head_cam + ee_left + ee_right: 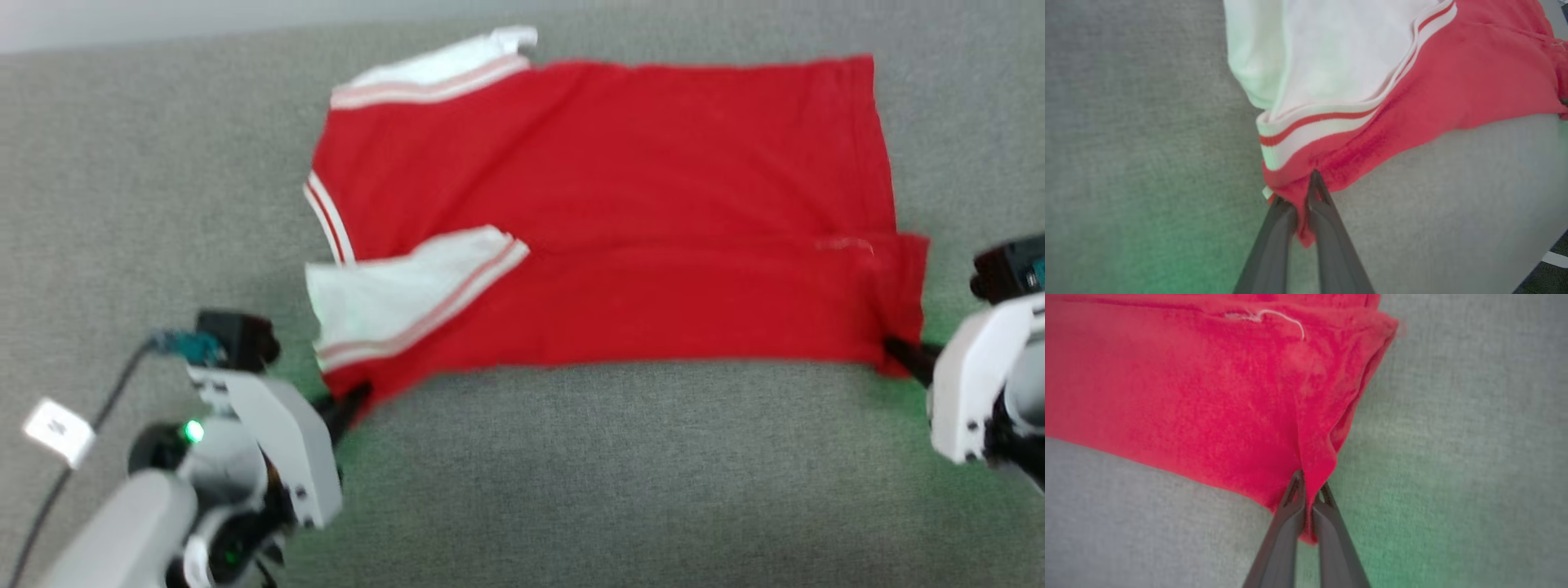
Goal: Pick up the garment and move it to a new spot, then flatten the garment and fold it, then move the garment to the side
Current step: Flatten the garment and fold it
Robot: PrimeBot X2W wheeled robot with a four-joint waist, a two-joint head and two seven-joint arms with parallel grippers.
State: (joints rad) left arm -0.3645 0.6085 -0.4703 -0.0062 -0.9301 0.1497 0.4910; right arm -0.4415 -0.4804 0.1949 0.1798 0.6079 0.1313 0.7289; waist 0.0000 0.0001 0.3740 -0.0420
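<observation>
1. The red shirt [612,204] lies spread across a grey fabric surface [571,490], sleeves toward the robot's left and the hem end toward its right.
2. Its near long edge looks folded over onto the body, making a band along the front with a crease above it.
3. The near sleeve [392,302], white with red-striped trim, lies on top of that band at the left end. The far sleeve [433,77] sticks out at the far left corner.
4. The left gripper [355,400] is clenched on the shirt's near left corner. In the left wrist view its fingers [1327,228] are pressed together [1298,190] with red cloth pinched between them, just below the striped trim.
5. The right gripper [898,351] is clenched on the near right corner. In the right wrist view it [1311,481] pinches a bunched tip of red cloth, which puckers into a pleat above the grip.
6. A loose white thread [1286,318] lies on the red cloth near that corner.
7. A dark cable [114,392] with a white tag [57,429] runs beside the left arm, and a green light [193,430] glows on that wrist.
8. The head view is blurred, so finer creases cannot be made out.
</observation>
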